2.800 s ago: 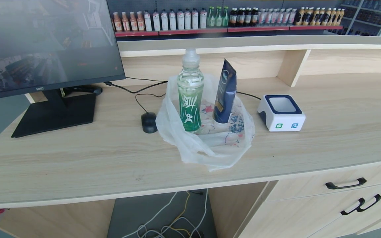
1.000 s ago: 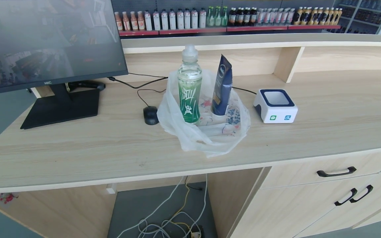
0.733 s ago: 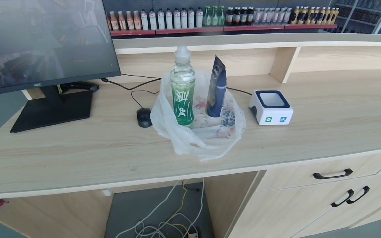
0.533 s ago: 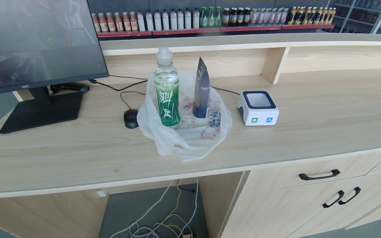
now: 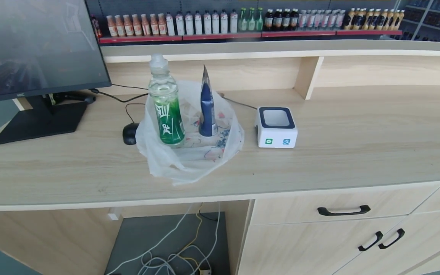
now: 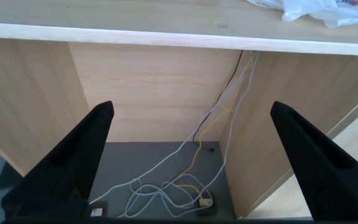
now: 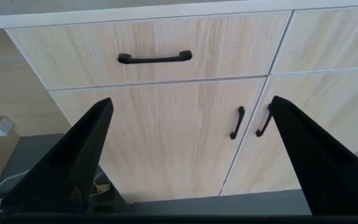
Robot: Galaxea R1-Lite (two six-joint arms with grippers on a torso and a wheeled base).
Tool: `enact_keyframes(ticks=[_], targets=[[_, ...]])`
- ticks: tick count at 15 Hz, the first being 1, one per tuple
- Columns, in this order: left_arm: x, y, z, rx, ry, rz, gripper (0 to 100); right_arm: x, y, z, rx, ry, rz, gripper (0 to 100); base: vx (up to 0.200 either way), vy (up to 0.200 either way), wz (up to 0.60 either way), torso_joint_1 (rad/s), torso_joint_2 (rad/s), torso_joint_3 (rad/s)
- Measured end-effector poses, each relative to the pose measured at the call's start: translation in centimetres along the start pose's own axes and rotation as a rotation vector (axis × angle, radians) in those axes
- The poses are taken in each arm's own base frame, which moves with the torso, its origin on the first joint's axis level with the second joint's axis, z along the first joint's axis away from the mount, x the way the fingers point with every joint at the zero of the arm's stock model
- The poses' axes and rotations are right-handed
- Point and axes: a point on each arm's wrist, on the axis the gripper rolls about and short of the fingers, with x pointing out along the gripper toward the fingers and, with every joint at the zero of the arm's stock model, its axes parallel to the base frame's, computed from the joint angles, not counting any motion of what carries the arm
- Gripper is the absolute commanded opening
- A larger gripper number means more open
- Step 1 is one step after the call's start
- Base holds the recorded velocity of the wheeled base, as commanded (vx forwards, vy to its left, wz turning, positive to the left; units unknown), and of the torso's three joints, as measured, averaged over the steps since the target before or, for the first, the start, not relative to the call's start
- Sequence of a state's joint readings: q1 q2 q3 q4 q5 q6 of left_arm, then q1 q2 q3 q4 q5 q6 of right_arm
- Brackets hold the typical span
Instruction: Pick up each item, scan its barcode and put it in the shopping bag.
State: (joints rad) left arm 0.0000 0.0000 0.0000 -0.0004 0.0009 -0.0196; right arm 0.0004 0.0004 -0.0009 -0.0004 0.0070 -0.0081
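Observation:
A tall green-labelled bottle and a dark blue pouch stand upright inside the open white plastic shopping bag on the wooden counter. To the right of the bag sits the white and blue barcode scanner. My left gripper is open at counter height, facing the opening under the counter, with a corner of the bag in its view. My right gripper is open too, at counter height, facing the drawer fronts, holding nothing.
A monitor on a black stand and a black mouse sit left of the bag. A raised shelf runs along the back. Drawer handles face the right gripper; cables lie on the floor under the counter.
The whole head picture has shifted, so the camera moved; bottle, pouch, bag and scanner keep their places on the counter.

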Motion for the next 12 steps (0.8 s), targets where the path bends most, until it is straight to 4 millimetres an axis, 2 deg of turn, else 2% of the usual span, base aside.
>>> enact_keyframes(ticks=[9,12], targets=[[0.00,0.00,0.00,0.000,0.000,0.000,100,0.01,0.00,-0.03,-0.001,0.001,0.000,100,0.000,-0.200,0.00,0.002,0.00,0.001],[0.00,0.00,0.00,0.000,0.000,0.000,100,0.01,0.00,-0.03,0.000,0.001,0.000,100,0.000,0.000,0.00,0.000,0.00,0.000]])
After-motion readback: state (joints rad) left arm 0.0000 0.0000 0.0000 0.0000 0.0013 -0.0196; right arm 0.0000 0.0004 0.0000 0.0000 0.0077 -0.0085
